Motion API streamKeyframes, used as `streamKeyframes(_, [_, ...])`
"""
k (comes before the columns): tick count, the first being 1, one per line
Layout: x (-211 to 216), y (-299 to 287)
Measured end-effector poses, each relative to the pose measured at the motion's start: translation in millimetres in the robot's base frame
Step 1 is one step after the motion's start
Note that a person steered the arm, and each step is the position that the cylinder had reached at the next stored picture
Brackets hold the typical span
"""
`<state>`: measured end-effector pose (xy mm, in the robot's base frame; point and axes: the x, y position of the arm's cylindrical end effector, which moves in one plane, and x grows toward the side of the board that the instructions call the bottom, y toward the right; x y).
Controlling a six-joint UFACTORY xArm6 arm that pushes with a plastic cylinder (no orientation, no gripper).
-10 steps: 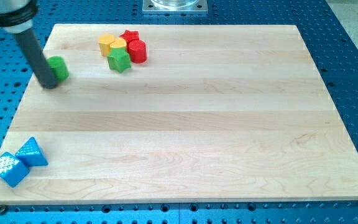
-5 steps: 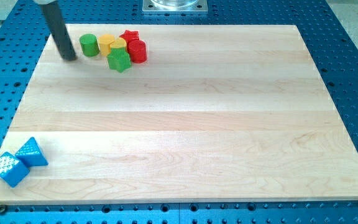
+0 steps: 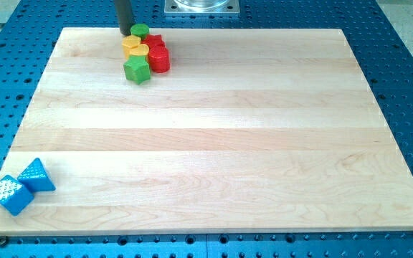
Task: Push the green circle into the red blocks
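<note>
The green circle (image 3: 140,31) sits at the board's top edge, touching the red star block (image 3: 154,41) to its right and just above the yellow blocks (image 3: 134,48). A red cylinder (image 3: 158,59) lies below the star. My tip (image 3: 125,32) is right at the green circle's left side, touching or nearly touching it. A green star block (image 3: 138,69) lies below the yellow blocks.
Two blue blocks (image 3: 21,185) lie at the view's bottom left corner of the wooden board (image 3: 214,143). A metal mount (image 3: 201,6) stands at the view's top centre, beyond the board's edge.
My tip moved right and up along the board's top edge. The green circle was pushed from the view's left up to the top of the cluster, against the red star.
</note>
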<state>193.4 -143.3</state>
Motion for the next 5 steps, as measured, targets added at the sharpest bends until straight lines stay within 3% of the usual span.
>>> streamKeyframes(1, [0.4, 33.1])
streamKeyframes(3, [20.6, 34.1])
streamKeyframes(5, [13.0, 22.8])
